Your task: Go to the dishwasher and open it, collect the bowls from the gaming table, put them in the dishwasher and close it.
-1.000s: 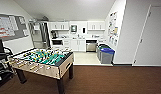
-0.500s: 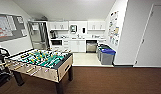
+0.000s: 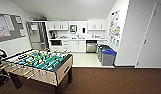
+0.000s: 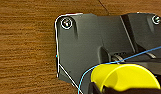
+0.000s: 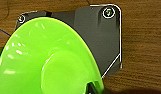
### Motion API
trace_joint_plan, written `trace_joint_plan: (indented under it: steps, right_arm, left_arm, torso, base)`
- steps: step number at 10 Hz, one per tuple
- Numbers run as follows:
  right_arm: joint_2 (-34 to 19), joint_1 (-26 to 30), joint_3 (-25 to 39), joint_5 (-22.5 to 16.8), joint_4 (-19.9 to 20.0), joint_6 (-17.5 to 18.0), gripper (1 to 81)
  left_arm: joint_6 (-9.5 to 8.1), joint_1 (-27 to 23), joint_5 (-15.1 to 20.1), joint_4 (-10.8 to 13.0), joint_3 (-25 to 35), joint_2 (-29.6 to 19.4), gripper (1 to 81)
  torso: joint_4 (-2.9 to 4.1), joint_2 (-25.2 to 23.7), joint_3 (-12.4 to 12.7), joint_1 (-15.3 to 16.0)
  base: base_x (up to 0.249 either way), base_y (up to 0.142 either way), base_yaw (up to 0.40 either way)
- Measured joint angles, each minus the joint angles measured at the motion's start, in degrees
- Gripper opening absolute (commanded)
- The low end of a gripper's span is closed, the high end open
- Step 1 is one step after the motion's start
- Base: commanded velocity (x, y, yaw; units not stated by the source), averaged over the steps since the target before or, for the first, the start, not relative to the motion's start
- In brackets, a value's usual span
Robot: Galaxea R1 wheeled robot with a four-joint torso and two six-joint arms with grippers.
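The dishwasher [image 3: 91, 47], with a brushed steel front, sits under the white counter at the far end of the kitchen. A dark strip shows above its front; I cannot tell whether it is open. In the left wrist view the small yellow bowl [image 4: 126, 76] sits in my left gripper [image 4: 113, 89], over brown wood-look floor. In the right wrist view the wide lime-green bowl [image 5: 46, 62] is held by my right gripper [image 5: 91, 88], with a dark finger at its rim. The gaming table is in view at the front left.
A table-football table [image 3: 61, 71] with a green field and rods stands close at the front left on brown flooring. Blue and dark bins [image 3: 108, 57] line the right wall before the kitchen. A tall steel fridge [image 3: 36, 35] stands at the back left. A white door [image 3: 152, 40] is at the right.
The whole head picture has shifted slightly: the football table sits a little nearer and further left, so the camera has moved. Nothing in the scene has moved on its own.
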Motion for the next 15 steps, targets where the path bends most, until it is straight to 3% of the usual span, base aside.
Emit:
trace_joint_plan:
  steps: [15]
  right_arm:
    - [-0.1,0.0,-0.6,0.2,0.0,0.0,1.0]
  left_arm:
    - [0.39,0.0,0.0,0.0,-0.1,0.6,1.0]
  torso:
    - [0.00,0.0,0.0,0.0]
  base:
    - [0.146,0.000,0.000]
